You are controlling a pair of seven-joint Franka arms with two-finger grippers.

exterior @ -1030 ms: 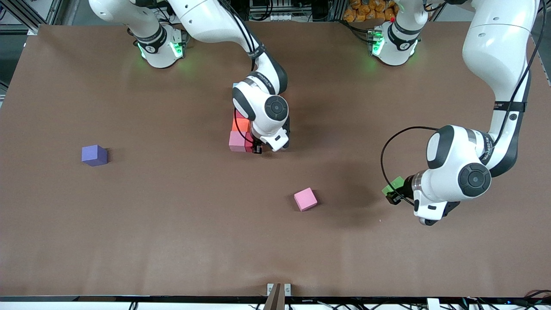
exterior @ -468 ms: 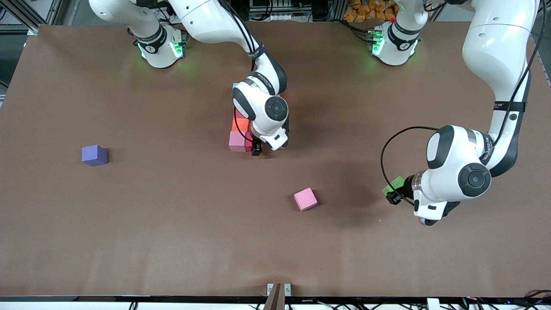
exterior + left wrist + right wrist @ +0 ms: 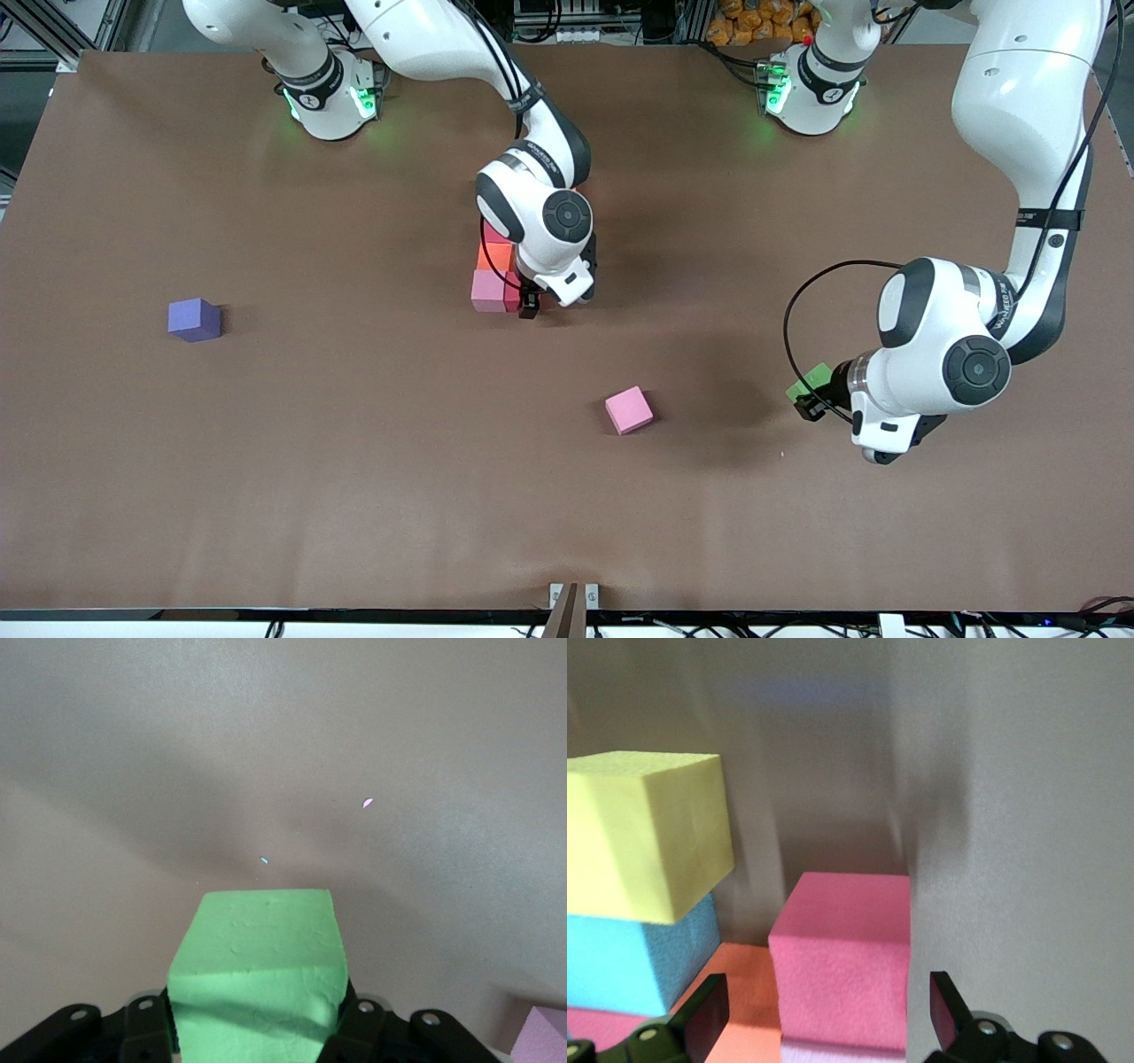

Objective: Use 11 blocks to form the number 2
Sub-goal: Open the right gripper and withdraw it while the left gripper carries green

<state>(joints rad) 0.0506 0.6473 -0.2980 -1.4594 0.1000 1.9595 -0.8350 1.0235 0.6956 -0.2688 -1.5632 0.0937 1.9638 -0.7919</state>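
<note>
Several blocks stand packed together mid-table: a light pink one [image 3: 486,291], an orange one [image 3: 496,257] and a deep pink-red one [image 3: 512,292]. My right gripper [image 3: 530,307] is open over the deep pink-red block [image 3: 842,957], its fingers [image 3: 704,1014] standing clear on either side. A yellow block [image 3: 647,833], a blue block [image 3: 638,961] and the orange one [image 3: 740,1010] show beside it. The arm hides the rest of the figure. My left gripper [image 3: 811,400] is shut on the green block [image 3: 808,381] [image 3: 257,974], held over the table toward the left arm's end. A loose pink block [image 3: 629,409] lies nearer the front camera.
A purple cube [image 3: 194,319] sits alone toward the right arm's end of the brown table [image 3: 354,487]. A corner of the loose pink block [image 3: 545,1032] shows in the left wrist view.
My right gripper has opened and let go of the deep pink-red block beside the light pink one, and its wrist has lifted slightly. The left arm has not moved.
</note>
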